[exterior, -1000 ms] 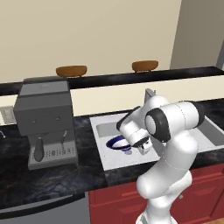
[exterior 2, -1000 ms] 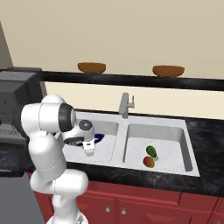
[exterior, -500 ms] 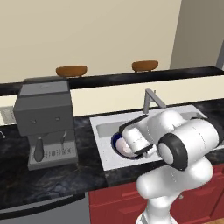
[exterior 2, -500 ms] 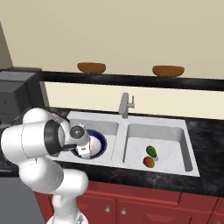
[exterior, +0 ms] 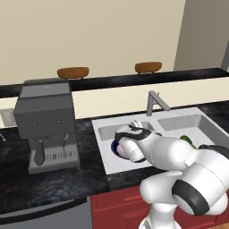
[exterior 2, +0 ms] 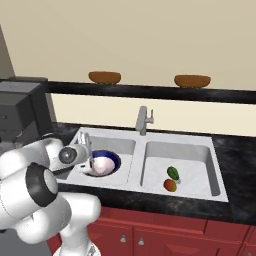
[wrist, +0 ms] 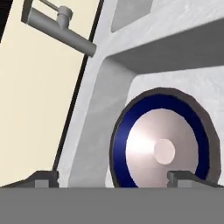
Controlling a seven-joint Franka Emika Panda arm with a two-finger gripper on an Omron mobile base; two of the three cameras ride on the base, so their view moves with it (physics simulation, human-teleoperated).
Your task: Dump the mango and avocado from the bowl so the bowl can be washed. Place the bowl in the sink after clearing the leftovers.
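The bowl (exterior 2: 103,163) is seen lying in the left basin of the sink (exterior 2: 150,138), flat on the basin floor, white inside facing up with the dark-blue rim around it. In the hand view the bowl (wrist: 164,140) is seen from close above, empty, with the faucet (wrist: 59,26) at the upper left.

The claw (exterior 2: 87,150) is held over the bowl's near-left edge, just beside it. Its fingers (wrist: 43,178) are spread wide, one tip at either side of the hand view's bottom, and nothing is pinched between them. From the left base view the claw (exterior: 136,127) is partly covered by the arm's own white links, with a sliver of the bowl (exterior: 118,149) visible at its left.

The avocado (exterior 2: 173,173) and the mango (exterior 2: 170,185) are found in the right basin, touching or nearly so, the mango nearer the front wall. The avocado (exterior: 186,139) is glimpsed behind the arm in the left base view.

A coffee machine (exterior: 47,125) stands on the dark desk (exterior: 44,183) left of the sink. Two brown wooden chair or stool backs show behind the ledge.
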